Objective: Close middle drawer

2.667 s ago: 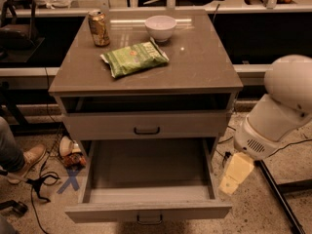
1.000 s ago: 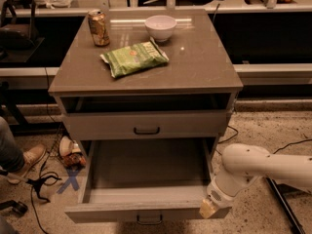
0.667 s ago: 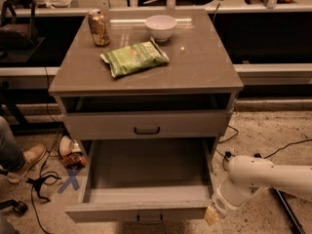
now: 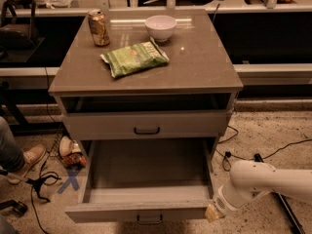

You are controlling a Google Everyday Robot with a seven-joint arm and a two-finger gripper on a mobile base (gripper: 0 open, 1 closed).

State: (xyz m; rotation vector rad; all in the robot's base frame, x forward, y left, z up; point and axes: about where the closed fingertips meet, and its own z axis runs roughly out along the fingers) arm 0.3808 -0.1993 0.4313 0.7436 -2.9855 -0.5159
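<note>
The middle drawer [image 4: 146,172] is pulled far out of the grey-brown cabinet and its inside looks empty. Its flat front [image 4: 112,212] lies at the bottom of the camera view, with a small dark handle [image 4: 149,221] at the centre. My gripper [image 4: 213,212] is low at the right end of that front, at or touching its corner. My white arm [image 4: 265,182] reaches in from the right. The uppermost drawer [image 4: 146,126] above is shut. The lowest drawer is hidden under the open one.
On the cabinet top [image 4: 204,67] stand a soda can [image 4: 99,27], a white bowl [image 4: 161,27] and a green chip bag [image 4: 135,57]. A person's shoe [image 4: 28,161], cables [image 4: 41,182] and a blue floor mark [image 4: 72,178] are on the left. More cables [image 4: 273,152] lie on the right.
My arm has come down from beside the cabinet's right side, and the gripper now sits at the right front corner of the open drawer. The drawer has not visibly moved.
</note>
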